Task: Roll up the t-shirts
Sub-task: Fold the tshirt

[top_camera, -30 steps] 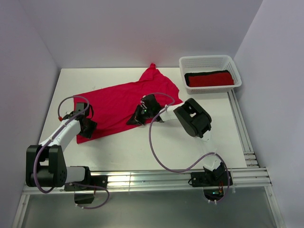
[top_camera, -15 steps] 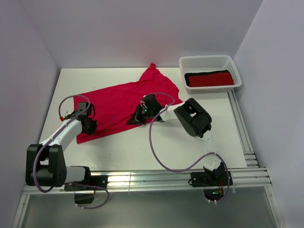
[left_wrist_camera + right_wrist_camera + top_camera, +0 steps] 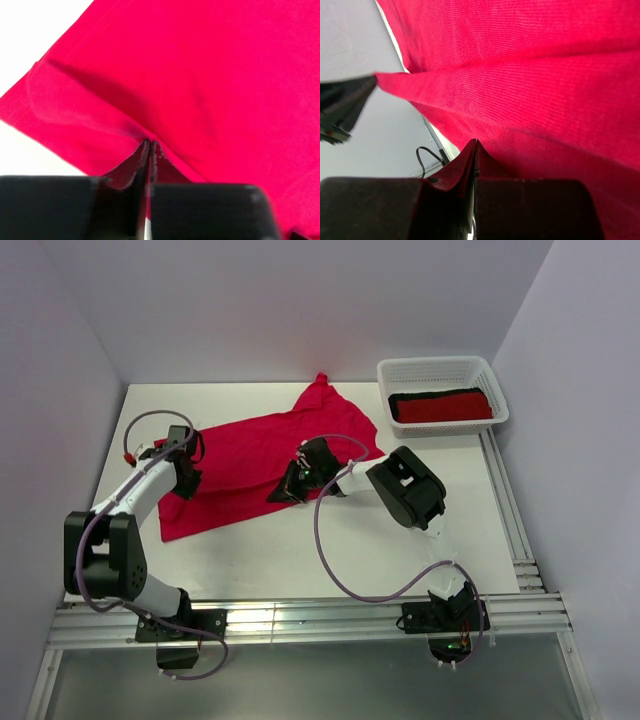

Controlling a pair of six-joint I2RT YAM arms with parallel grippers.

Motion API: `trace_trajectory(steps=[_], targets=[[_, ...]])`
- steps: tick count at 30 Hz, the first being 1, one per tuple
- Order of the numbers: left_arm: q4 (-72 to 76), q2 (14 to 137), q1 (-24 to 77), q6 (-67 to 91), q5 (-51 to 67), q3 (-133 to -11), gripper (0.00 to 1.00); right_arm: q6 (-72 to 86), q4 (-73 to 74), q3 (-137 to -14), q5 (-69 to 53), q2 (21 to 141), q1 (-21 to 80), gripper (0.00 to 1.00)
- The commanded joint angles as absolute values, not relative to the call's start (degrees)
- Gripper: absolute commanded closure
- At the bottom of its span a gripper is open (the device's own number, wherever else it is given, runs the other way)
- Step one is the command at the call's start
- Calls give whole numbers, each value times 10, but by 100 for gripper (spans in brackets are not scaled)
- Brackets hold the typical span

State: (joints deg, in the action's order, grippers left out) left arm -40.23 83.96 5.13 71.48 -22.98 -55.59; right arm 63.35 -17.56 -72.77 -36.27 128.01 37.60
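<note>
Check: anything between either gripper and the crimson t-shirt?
Nothing visible. The left gripper is shut on the crimson t-shirt near its left end, and the right gripper is shut on its near edge.

Crimson t-shirt (image 3: 250,455) matt knit cloth; basket (image 3: 435,368) plastic mesh.

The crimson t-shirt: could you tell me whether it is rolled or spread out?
Spread out: the crimson t-shirt lies mostly flat across the table, unrolled.

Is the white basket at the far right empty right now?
No, the white basket holds a red bundle of cloth with a black bundle lying against its far side.
</note>
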Motion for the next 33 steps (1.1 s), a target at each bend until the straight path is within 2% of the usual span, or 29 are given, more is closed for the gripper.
trace_trajectory(steps=[1, 2, 3, 5, 6, 8, 15, 24, 25, 28, 33], targets=[[-425, 876, 54, 681, -263, -596, 89, 607, -127, -731, -339, 1285, 368, 100], [-428, 895, 52, 672, -265, -612, 82, 606, -126, -730, -340, 1284, 368, 100], [-433, 906, 52, 669, -266, -621, 62, 605, -125, -731, -340, 1284, 368, 100], [-447, 936, 51, 659, -279, -653, 44, 603, -124, -730, -339, 1282, 368, 100], [-460, 945, 51, 656, -286, -663, 31, 602, -123, -729, -341, 1281, 368, 100], [-475, 967, 50, 646, -300, -692, 25, 602, -126, -727, -342, 1281, 368, 100], [-504, 932, 41, 616, -322, -721, 23, 607, -135, -720, -344, 1278, 367, 100], [-442, 803, 28, 581, -205, -579, 23, 584, -130, -735, -361, 1261, 362, 100], [-442, 778, 25, 582, -200, -545, 23, 576, -116, -739, -362, 1253, 361, 98], [-424, 718, 6, 563, -158, -484, 23, 532, -76, -768, -359, 1216, 348, 84], [-361, 650, 1, 562, -50, -429, 23, 492, 9, -801, -338, 1138, 310, 75]])
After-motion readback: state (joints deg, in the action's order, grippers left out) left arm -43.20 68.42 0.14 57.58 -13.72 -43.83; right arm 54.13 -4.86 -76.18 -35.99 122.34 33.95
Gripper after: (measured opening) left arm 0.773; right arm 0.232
